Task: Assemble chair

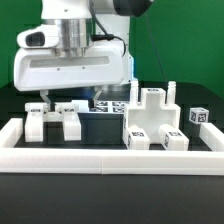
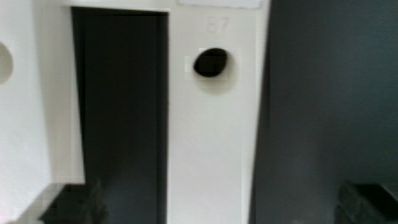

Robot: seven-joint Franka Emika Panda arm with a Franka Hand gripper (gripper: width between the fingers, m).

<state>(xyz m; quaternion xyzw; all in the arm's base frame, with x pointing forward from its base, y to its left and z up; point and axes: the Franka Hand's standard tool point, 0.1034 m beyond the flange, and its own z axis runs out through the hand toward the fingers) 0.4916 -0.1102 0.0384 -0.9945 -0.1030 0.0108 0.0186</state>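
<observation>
Chair parts (image 1: 150, 118) sit inside the low border frame (image 1: 110, 156), spread left to right, and two legs already look joined to the biggest. The biggest, a stepped piece (image 1: 152, 104), is right of centre, with thin posts (image 1: 171, 93) standing just behind it. One piece with two legs joined by a crossbar sits at the exterior view's left. The gripper (image 1: 66, 98) hovers over that left piece, jaws spread wide with nothing between them. The wrist view shows a white piece (image 2: 210, 130) with a round hole (image 2: 210, 62) close below; I cannot tell which part it is. Judged step: partway through, approaching the next pick on the left side. Next move needs the jaws squared across that piece's narrow width, a straight descent and then closing, without bumping the neighbouring leg.
</observation>
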